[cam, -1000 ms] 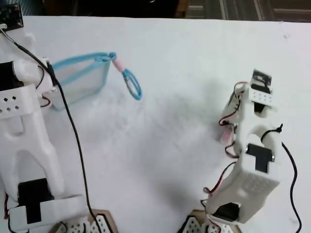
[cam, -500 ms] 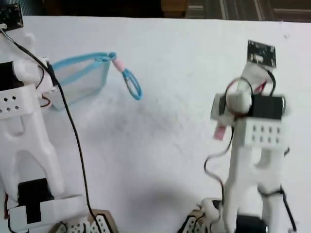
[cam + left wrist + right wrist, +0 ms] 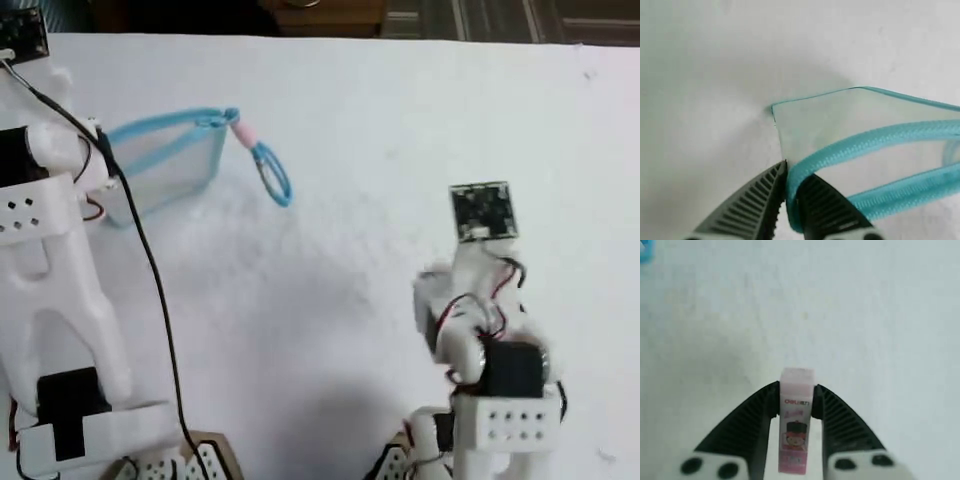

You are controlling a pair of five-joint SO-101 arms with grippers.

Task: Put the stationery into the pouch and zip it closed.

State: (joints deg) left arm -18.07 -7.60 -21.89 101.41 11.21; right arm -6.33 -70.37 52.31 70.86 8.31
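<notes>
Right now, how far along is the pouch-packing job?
Done: the left gripper clamps the open pouch by its zipper edge. In hand: the right gripper grips a pink eraser, away from the pouch. Left: eraser into the pouch, then zip it closed.

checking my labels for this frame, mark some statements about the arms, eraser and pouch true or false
1. The right end effector grips a pink eraser. True.
2. The left end effector clamps the blue zipper edge of the pouch. True.
3. The eraser is inside the pouch. False: it sits between the right end effector's fingers, away from the pouch.
4. The pouch is zipped shut. False: its mouth is open, with the two zipper edges apart.
</notes>
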